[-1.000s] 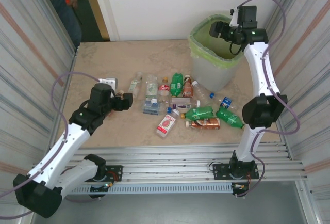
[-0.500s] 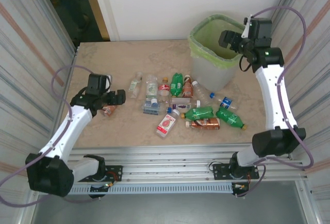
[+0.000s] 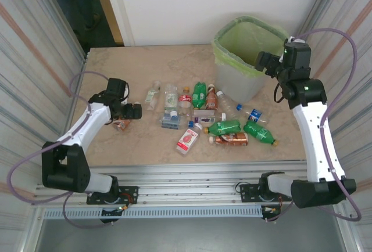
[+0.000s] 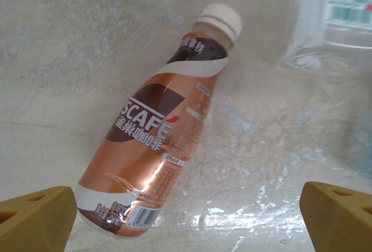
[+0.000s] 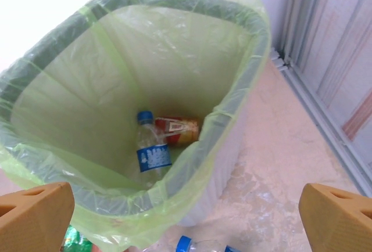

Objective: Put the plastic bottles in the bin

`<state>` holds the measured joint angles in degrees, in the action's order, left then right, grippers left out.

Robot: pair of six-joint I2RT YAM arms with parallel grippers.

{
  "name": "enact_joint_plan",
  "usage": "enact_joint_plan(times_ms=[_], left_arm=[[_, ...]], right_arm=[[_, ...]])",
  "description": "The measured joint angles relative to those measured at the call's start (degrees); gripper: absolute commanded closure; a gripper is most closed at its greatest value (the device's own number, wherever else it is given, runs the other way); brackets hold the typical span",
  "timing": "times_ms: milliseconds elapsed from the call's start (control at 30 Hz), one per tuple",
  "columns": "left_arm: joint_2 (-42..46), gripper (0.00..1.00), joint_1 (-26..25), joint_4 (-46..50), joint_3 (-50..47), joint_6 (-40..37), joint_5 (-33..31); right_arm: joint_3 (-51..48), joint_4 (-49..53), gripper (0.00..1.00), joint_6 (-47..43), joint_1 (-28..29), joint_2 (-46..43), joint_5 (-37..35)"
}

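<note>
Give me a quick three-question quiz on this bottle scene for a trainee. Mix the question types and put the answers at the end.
1. True or false: a blue-capped bottle and a reddish bottle lie inside the bin.
2. The brown bottle below the left gripper has which cap colour? A blue, B white, C red.
3. Fill in: the right gripper, near the bin, is ____.
Key: 1 true; 2 B; 3 open.
</note>
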<state>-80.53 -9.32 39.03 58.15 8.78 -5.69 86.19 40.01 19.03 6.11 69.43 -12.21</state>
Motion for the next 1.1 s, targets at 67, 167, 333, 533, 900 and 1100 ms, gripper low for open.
enact_joint_plan(times_ms=[67, 167, 333, 533, 900, 1100], left_arm=[[-2.0, 0.01, 0.6, 0.2, 0.3, 0.0, -0.2], [-4.9, 0.01, 1.4, 0.3, 1.0, 0.0, -0.4], [-9.4, 0.01, 1.8, 0.7, 2.4, -0.2, -1.0], [-15.0, 0.01, 1.9, 2.0, 4.8, -0.6, -2.5], [-21.3, 0.15, 2.2, 3.4, 5.9, -1.2, -2.9], [-21.8, 0.3, 2.2, 3.3, 5.9, -1.3, -2.3]], right_arm=[[-0.4, 0.6, 0.02, 0.2, 0.0, -0.8, -0.5], [-0.5, 1.3, 0.02, 0.5, 0.2, -1.3, -1.2], [-0.5, 2.2, 0.02, 1.3, 0.7, -1.6, -1.9], [-0.7, 2.1, 0.02, 1.6, 1.6, -2.2, -3.1], [-2.1, 2.0, 0.02, 3.0, 1.8, -4.3, -4.1], [-2.1, 2.1, 0.02, 3.5, 1.8, -4.3, -4.0]])
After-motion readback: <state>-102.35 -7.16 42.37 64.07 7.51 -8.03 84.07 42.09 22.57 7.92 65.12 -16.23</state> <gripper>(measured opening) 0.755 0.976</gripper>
